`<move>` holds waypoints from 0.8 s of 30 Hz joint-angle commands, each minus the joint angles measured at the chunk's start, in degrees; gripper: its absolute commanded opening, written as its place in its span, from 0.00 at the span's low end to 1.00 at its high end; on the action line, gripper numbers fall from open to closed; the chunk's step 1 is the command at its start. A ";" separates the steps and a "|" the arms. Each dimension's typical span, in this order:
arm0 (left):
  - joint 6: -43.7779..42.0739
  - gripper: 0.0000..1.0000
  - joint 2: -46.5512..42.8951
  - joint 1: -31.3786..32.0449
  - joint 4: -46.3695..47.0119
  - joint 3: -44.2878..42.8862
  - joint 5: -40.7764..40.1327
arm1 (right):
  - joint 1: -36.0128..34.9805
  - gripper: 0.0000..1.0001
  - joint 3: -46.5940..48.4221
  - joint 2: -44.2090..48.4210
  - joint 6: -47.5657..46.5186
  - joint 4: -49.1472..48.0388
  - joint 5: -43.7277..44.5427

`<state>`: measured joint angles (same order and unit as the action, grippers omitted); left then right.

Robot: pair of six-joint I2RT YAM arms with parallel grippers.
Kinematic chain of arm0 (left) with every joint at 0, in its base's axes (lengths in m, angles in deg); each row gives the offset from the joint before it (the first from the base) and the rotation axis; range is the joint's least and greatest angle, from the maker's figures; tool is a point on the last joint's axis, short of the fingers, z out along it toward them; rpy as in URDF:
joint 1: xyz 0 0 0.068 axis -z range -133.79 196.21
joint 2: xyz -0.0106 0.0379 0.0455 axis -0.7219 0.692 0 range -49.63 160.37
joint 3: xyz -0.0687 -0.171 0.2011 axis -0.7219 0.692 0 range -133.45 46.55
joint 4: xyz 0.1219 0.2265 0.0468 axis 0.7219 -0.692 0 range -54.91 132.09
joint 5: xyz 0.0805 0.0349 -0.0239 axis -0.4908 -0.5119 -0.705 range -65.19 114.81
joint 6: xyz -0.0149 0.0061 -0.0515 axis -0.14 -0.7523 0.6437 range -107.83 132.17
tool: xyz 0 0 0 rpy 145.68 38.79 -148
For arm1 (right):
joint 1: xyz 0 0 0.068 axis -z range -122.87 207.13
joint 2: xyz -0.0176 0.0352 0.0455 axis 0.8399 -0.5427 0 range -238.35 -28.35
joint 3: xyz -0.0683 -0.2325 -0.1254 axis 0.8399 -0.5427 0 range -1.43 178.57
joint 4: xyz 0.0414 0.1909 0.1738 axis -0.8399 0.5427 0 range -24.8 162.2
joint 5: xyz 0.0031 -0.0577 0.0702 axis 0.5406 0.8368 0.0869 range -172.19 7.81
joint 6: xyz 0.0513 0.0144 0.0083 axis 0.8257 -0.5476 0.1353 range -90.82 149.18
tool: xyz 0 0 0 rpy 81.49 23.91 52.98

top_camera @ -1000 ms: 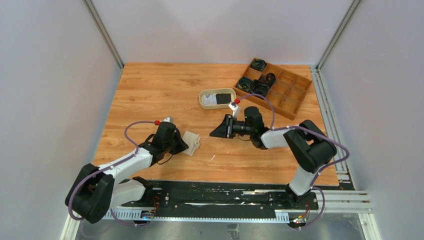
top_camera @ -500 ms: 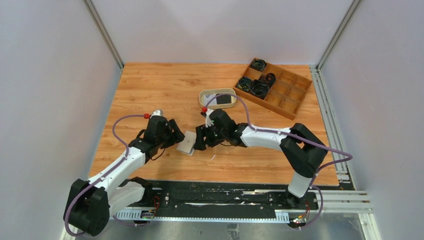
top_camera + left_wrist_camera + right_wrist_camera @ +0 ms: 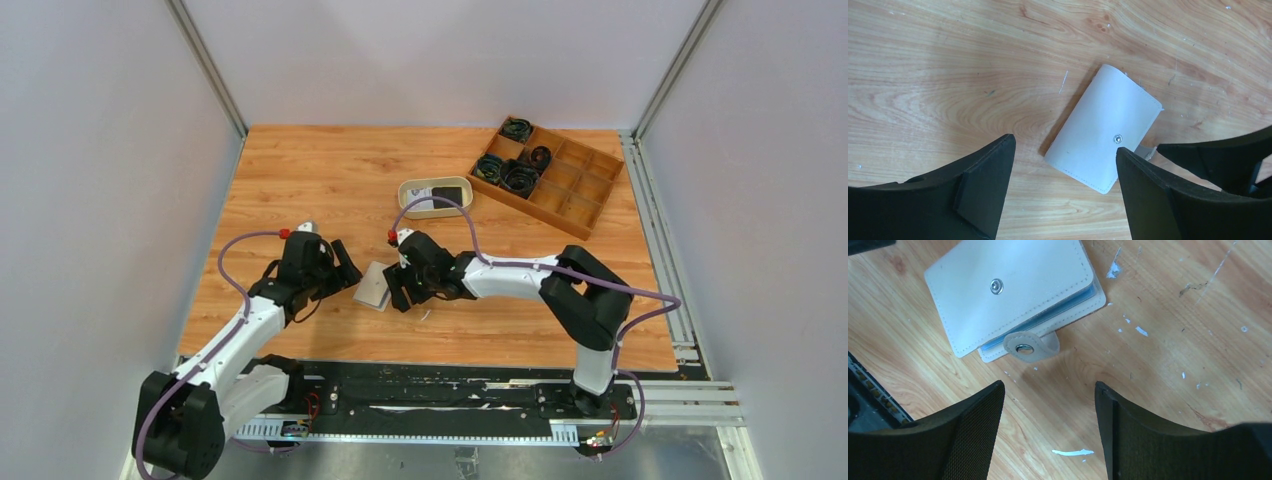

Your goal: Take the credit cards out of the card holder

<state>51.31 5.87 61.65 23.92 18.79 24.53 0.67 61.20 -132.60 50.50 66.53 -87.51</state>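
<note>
The card holder (image 3: 373, 287) lies shut and flat on the wood table between my two grippers, touched by neither. In the left wrist view the card holder (image 3: 1103, 135) shows its pale face and snap stud. In the right wrist view the card holder (image 3: 1013, 295) has its snap tab (image 3: 1030, 345) hanging loose and a pale blue edge showing. My left gripper (image 3: 348, 271) (image 3: 1064, 145) stands open just left of it. My right gripper (image 3: 399, 288) (image 3: 1049, 385) stands open just right of it, over bare wood. A black card (image 3: 449, 196) and a white card (image 3: 424, 197) lie in the oval tray.
The oval beige tray (image 3: 405, 196) sits behind the right gripper. A wooden compartment box (image 3: 580, 190) with black cable coils (image 3: 520, 177) stands at the back right. Grey walls close in both sides and the back.
My left gripper has opened, let go of the card holder and drawn back left; the holder now lies flat. My right arm swung left to the holder's right side and opened wider.
</note>
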 commanded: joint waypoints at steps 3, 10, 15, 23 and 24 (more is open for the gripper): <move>-1.68 0.82 -2.03 -0.76 -2.27 -0.81 1.57 | -0.84 0.69 0.26 -2.09 -1.62 -5.03 -0.24; -1.69 0.83 -2.63 -0.94 -2.41 -0.62 2.16 | -0.75 0.66 1.35 -4.51 -2.21 -6.49 0.89; -1.95 0.82 -2.93 -1.03 -2.65 -0.79 2.20 | -0.66 0.63 1.44 -5.94 -1.92 -8.10 1.02; -2.65 0.83 -2.33 -1.12 -1.56 -0.90 3.65 | 0.92 0.28 1.17 -6.91 -2.12 -11.62 -2.87; -2.74 0.83 -2.14 -1.12 -1.16 -0.82 4.12 | 1.17 0.14 1.23 -7.09 -2.06 -11.73 -3.45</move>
<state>49.99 3.60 60.97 22.21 18.79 26.85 0.78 61.99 -137.87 48.90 55.44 -88.63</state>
